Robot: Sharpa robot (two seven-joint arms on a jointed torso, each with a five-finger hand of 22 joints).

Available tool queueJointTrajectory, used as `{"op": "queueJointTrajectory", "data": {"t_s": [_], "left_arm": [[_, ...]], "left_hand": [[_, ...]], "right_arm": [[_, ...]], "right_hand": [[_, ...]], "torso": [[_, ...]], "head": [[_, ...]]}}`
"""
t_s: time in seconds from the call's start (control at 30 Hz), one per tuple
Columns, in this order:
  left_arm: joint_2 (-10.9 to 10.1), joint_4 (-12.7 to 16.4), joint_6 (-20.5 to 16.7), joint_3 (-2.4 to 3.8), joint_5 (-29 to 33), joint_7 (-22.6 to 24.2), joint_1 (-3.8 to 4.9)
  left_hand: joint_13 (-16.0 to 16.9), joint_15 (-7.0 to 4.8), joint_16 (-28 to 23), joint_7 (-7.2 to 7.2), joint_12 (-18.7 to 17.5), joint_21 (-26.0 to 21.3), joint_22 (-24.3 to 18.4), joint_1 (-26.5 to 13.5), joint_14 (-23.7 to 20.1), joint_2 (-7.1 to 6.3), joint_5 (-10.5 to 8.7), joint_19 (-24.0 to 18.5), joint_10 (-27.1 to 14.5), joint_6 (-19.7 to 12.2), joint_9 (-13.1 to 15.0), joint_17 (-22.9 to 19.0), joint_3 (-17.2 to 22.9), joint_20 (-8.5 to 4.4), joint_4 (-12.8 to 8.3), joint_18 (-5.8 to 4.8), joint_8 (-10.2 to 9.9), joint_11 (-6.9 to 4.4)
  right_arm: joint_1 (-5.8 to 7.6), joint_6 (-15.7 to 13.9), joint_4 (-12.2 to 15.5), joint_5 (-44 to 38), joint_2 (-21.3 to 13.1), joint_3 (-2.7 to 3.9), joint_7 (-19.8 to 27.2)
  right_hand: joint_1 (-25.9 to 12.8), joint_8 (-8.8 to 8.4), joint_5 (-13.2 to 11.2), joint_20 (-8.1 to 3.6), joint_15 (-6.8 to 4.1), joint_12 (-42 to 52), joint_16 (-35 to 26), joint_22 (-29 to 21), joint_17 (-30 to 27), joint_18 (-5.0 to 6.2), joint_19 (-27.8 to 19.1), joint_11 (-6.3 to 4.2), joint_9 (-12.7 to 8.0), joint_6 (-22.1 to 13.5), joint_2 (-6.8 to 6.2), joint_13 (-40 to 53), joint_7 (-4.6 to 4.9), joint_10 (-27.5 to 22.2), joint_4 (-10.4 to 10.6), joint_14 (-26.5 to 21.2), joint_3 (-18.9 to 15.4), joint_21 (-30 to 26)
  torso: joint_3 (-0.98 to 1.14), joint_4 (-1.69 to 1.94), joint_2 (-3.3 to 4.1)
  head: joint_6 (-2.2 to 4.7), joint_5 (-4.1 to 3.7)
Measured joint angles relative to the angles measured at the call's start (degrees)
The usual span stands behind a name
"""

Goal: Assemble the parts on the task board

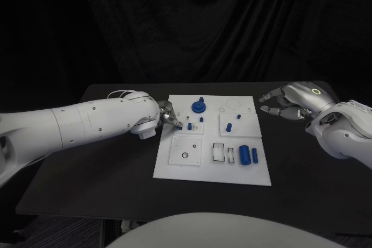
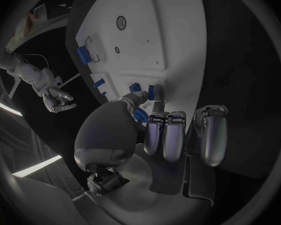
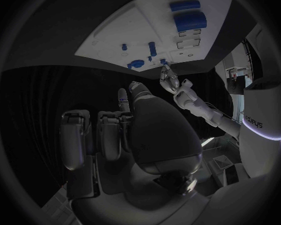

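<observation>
Head view: one white board (image 1: 213, 172) at frame centre carries about nine blue parts; the left hand (image 1: 169, 118) pinches a small blue part (image 1: 179, 127) at its left edge. The right hand (image 1: 288, 103), upper right, hangs released over the black table (image 1: 93, 172). Left wrist view: fingers (image 2: 158, 102) grip that part (image 2: 151, 92) against the board.

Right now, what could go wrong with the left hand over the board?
1. The left hand works its fingers at a small blue part near the white task board's left edge; it may slip out.
2. Neighbouring small blue pegs stand close and could get knocked.
</observation>
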Motion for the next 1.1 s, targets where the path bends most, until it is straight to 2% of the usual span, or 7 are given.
{"op": "queueJointTrajectory", "data": {"t_s": [0.27,0.43,0.57,0.7,0.8,0.9,1.1], "left_arm": [[0.0,-0.09,0.28,0.02,0.02,0.01,0.0],[0.24,-0.5,0.41,0.04,0.02,0.04,0.0],[0.4,-0.8,0.59,0.01,0.02,0.04,0.0],[0.53,-1.08,0.83,-0.01,0.02,0.04,-0.02],[0.59,-1.31,0.92,-0.01,0.02,0.05,-0.02],[0.67,-1.52,0.95,-0.01,0.02,0.12,-0.02],[1.0,-1.81,0.97,-0.02,0.02,0.3,-0.02]], "left_hand": [[0.0,0.0,0.0,0.08,0.0,-0.29,0.0,-0.01,0.0,-0.01,-0.14,0.0,0.0,-0.08,0.06,0.0,0.01,0.0,-0.01,0.0,0.0,0.0],[0.0,0.0,0.0,0.07,0.0,-0.89,0.0,-1.1,0.0,0.71,-6.8,0.0,0.0,-0.09,0.09,0.0,-0.66,0.0,0.66,-0.01,-0.48,0.0],[0.0,0.0,0.0,0.6,0.0,-1.41,0.0,-4.16,0.0,0.71,-15.63,0.0,0.15,-0.4,-1.64,0.0,-3.74,0.0,3.1,-0.02,-2.28,0.15],[0.0,0.36,0.0,1.01,0.0,-1.78,0.0,-6.0,-0.06,0.92,-20.04,0.01,0.11,0.01,-2.83,0.0,-6.21,0.27,4.93,-0.01,-3.12,0.51],[0.0,0.42,0.0,0.99,0.0,-1.78,0.0,-7.13,0.0,1.17,-22.65,0.01,0.18,0.0,-3.44,0.0,-7.91,0.42,6.07,-0.01,-3.34,0.58],[0.0,0.42,0.0,1.2,0.0,-2.0,0.0,-8.32,0.0,1.67,-24.34,0.01,-0.02,0.2,-3.9,0.0,-9.86,0.42,7.61,-0.01,-3.54,0.79],[0.0,0.42,0.0,0.99,0.0,-2.0,0.0,-9.58,0.0,2.34,-25.18,0.0,-0.02,1.72,-3.73,-0.01,-12.84,0.42,9.97,-0.02,-3.02,0.78]], "right_arm": [[-0.07,0.06,-0.06,0.0,0.05,0.0,-0.09],[-0.08,0.08,-0.06,0.0,0.1,0.0,-0.12],[-0.1,0.09,-0.06,0.0,0.1,0.0,-0.14],[-0.1,0.1,-0.06,0.0,0.08,0.0,-0.16],[-0.1,0.11,-0.06,0.0,0.08,0.0,-0.18],[-0.1,0.12,-0.06,0.0,0.11,0.0,-0.19],[-0.12,0.16,-0.11,0.0,0.23,0.0,-0.21]], "right_hand": [[0.0,0.0,0.0,0.0,0.0,0.01,0.0,0.0,0.0,0.0,0.0,0.01,0.0,0.0,0.0,0.0,0.0,-0.02,0.0,0.0,0.0,0.0],[0.0,0.0,0.0,0.0,0.0,0.04,0.0,0.0,0.0,0.0,0.0,0.03,0.01,0.0,0.0,0.0,0.0,-0.03,0.0,0.0,0.0,0.0],[0.0,0.0,0.0,0.0,0.0,0.05,0.0,0.0,0.0,0.0,0.0,0.04,0.01,0.0,0.0,0.0,0.0,-0.04,0.0,0.0,0.0,0.0],[0.0,0.0,0.0,0.0,0.0,0.1,0.0,0.0,0.0,0.0,0.0,0.04,-0.04,0.0,0.0,0.0,0.0,-0.04,0.0,0.0,0.0,0.0],[0.01,0.0,0.0,0.0,0.0,0.11,0.0,0.0,0.0,0.0,0.0,0.04,-0.04,0.0,0.01,0.0,0.0,-0.04,0.0,0.0,0.0,0.0],[0.01,0.0,0.0,0.0,0.0,0.11,0.0,0.01,0.0,0.0,0.0,0.05,-0.04,0.0,0.02,0.0,0.0,-0.05,0.0,0.0,0.0,0.0],[0.12,0.0,0.0,0.0,0.0,0.14,0.0,0.04,0.0,0.0,0.0,0.05,-0.04,0.0,0.12,0.0,0.0,-0.05,-0.17,0.0,0.17,0.0]], "torso": [[-0.01,-0.01,0.0],[-0.01,-0.01,0.0],[-0.01,-0.01,0.0],[-0.01,-0.01,0.0],[-0.01,-0.02,0.0],[-0.01,-0.02,0.0],[-0.01,-0.05,0.0]], "head": [[0.0,0.15],[0.0,0.15],[0.0,0.05],[0.0,0.01],[0.0,0.03],[0.0,0.04],[0.0,0.15]]}}
